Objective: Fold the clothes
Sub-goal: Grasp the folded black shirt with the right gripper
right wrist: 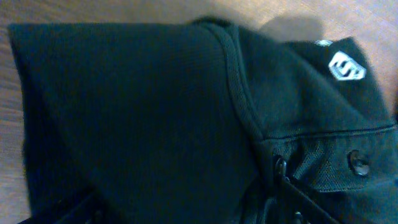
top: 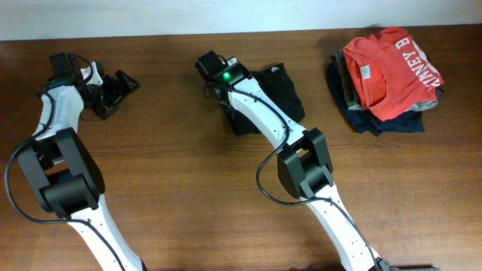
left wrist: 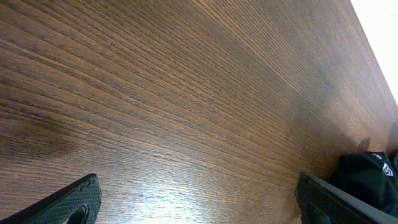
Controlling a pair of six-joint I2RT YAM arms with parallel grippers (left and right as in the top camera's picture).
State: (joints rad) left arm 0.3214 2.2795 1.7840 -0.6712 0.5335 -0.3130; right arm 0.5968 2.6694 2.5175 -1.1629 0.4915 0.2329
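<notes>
Left gripper point(top: 114, 94) jaws wide over the table point(top: 188, 188), right gripper point(top: 215, 74) low over the black T-shirt point(top: 282, 90), jaw state unclear, its arm across the cloth, red-orange shirt point(top: 388, 68) atop a folded pile point(top: 361, 119) well apart.

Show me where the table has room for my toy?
The table is bare between the left gripper and the black T-shirt, and in front between the left arm and right arm. It's crowded back right, where the clothes pile sits.

Fills the scene left to right with a dark brown wood-grain table point(top: 173, 150); ends at the far edge against a plain white wall point(top: 226, 15); catches a soft pale sheen of light.
</notes>
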